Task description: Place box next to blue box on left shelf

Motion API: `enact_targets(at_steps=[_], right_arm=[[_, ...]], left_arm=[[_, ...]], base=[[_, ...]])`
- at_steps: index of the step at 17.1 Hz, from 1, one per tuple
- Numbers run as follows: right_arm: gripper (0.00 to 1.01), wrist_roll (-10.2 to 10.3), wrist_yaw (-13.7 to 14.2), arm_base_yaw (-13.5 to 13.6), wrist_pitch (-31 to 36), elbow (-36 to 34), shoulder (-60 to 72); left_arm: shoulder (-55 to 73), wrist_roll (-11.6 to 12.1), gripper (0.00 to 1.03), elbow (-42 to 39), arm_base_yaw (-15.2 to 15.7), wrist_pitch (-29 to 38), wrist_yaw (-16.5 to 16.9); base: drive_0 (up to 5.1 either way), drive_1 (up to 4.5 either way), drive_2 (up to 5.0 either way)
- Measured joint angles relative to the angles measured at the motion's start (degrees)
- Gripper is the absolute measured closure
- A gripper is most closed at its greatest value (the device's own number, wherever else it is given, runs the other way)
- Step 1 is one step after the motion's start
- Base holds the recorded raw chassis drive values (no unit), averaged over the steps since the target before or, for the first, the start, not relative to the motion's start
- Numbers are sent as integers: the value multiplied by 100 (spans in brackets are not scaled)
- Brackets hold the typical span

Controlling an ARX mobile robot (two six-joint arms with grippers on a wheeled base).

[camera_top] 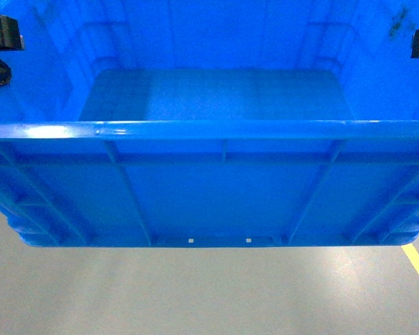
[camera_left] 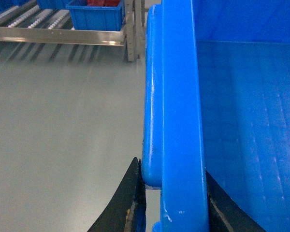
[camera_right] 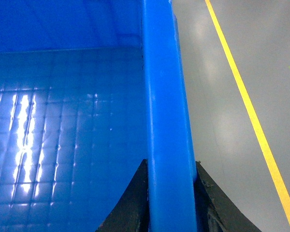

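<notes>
The big blue box is up in the air, with the grey floor showing under it in the head view. It fills almost the whole picture, and its smooth inside is bare. Two small holes sit low on its long side. The left gripper is closed tight on the thick rim of the box, with one black finger on the outside of the wall and the other on the inside. The right gripper is closed the same way on the rim at the other end, one dark finger inside the box and one outside. So the box hangs between the two grippers, and each gripper pinches a short wall. Far ahead of the left gripper, past a wide stretch of floor, stands the left shelf with its grey rails and little white wheels. A smaller blue box sits on that shelf, and something red lies inside it. Just outside the right gripper, on the floor, runs a yellow line. The same line shows at the low right corner of the head view.
</notes>
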Motion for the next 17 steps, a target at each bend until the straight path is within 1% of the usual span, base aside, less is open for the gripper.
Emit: enact_targets(at_steps=[17], right_arm=[[83, 2, -4, 0, -15, -2, 2]], left_arm=[[-2, -9, 84, -2, 0, -7, -4]], base=[[1, 419, -417]])
